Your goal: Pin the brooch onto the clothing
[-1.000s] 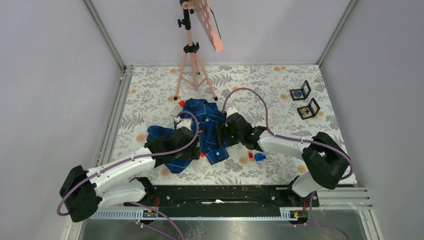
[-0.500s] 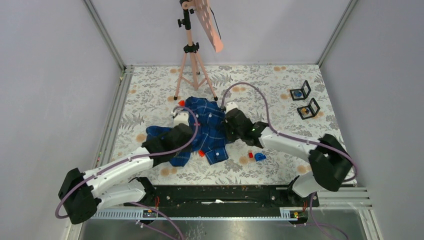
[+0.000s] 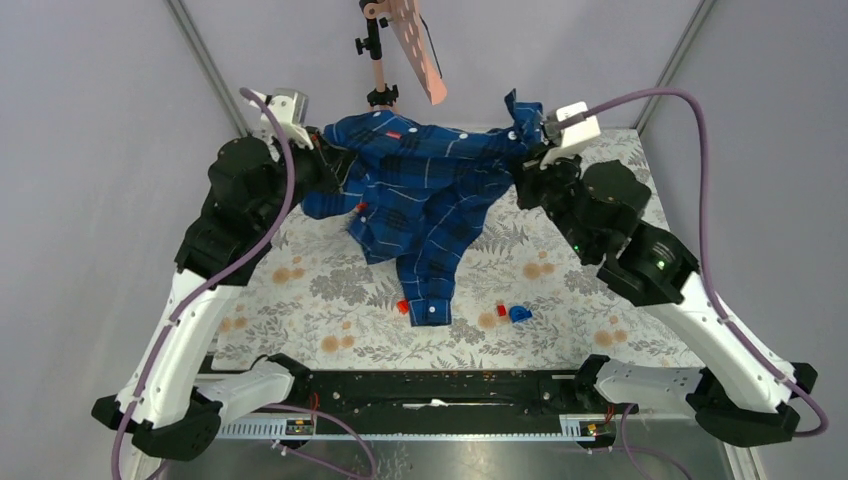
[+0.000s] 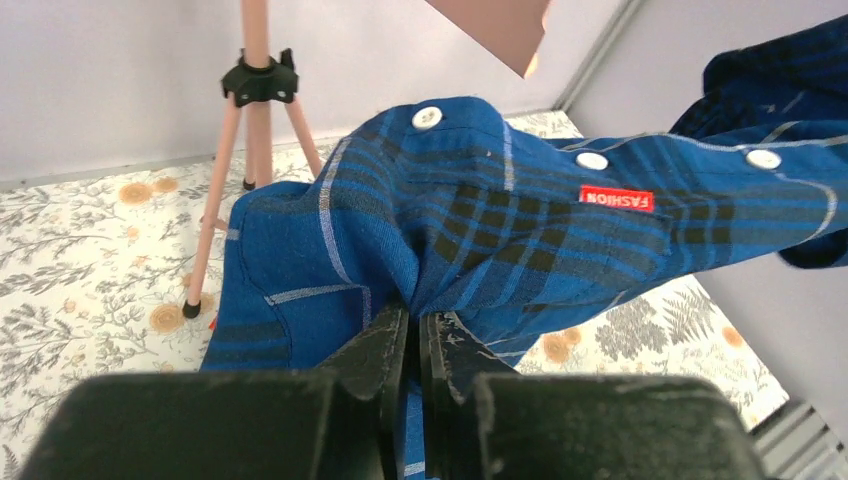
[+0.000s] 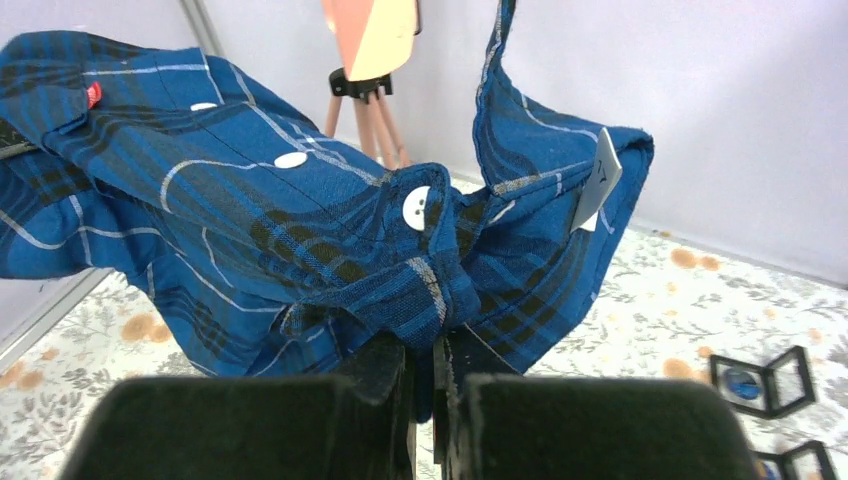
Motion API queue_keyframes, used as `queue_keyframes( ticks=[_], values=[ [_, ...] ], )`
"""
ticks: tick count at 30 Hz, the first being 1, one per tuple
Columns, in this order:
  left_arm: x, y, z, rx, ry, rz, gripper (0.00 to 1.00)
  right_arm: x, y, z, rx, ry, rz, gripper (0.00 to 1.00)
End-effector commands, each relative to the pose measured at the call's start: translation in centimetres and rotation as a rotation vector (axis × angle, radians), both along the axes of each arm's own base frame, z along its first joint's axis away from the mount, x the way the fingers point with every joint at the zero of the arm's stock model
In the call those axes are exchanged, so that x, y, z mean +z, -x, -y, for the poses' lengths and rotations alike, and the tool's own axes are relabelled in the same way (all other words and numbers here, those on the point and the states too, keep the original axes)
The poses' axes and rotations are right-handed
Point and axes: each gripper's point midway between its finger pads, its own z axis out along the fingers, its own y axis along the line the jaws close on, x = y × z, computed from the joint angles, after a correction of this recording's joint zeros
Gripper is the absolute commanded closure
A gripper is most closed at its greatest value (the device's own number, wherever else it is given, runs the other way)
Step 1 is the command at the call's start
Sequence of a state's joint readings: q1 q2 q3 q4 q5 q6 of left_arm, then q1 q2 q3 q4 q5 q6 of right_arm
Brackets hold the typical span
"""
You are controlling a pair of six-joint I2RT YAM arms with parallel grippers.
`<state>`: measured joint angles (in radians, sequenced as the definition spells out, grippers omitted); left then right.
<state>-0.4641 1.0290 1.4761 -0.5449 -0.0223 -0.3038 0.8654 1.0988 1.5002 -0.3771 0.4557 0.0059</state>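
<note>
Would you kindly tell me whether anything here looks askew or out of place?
Yes: the shirt hangs bunched and lopsided in mid-air, the left gripper and right gripper each shut on a wad of fabric, and its tail droops down to the table.

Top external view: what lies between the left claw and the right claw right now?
The dark-blue plaid shirt spans the whole stretch in the top external view, with the left claw and right claw each pinching an end.
</note>
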Motion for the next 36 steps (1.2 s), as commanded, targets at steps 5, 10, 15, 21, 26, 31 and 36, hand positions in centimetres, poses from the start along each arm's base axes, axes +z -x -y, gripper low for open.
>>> queue_keyframes(
  ticks=[5,10,15,21,26,31,36],
  values=[
    [-4.2,-1.0,-0.7,-0.023,-0.159,-0.078,0.76,0.8,1.9,8.8,-0.246,0.094,0.060,1.00],
    [-8.8,0.1,2.3,-0.168,-0.061,-0.176,0.44,-2.2,2.4,10.8,-0.339,0.073,0.015,1.00],
    [-17.1,1.2,3.1,-0.173,0.024,-0.370,0.34,-6.2,3.2,11.6,-0.377,0.002,-0.046,1.00],
    [-25.1,3.1,4.7,-0.254,0.111,-0.463,0.29,-6.7,3.5,12.2,-0.396,-0.014,-0.061,1.00],
    [-26.2,4.6,7.8,-0.368,0.333,-0.509,0.30,-6.0,3.5,12.5,-0.409,-0.034,-0.045,1.00],
    [-26.6,4.9,10.8,-0.415,0.377,-0.566,0.35,-6.1,3.5,12.4,-0.411,-0.044,-0.044,1.00],
    [-27.6,4.6,13.9,-0.449,0.413,-0.631,0.50,-6.1,3.6,12.1,-0.393,-0.064,-0.049,1.00]
  ],
)
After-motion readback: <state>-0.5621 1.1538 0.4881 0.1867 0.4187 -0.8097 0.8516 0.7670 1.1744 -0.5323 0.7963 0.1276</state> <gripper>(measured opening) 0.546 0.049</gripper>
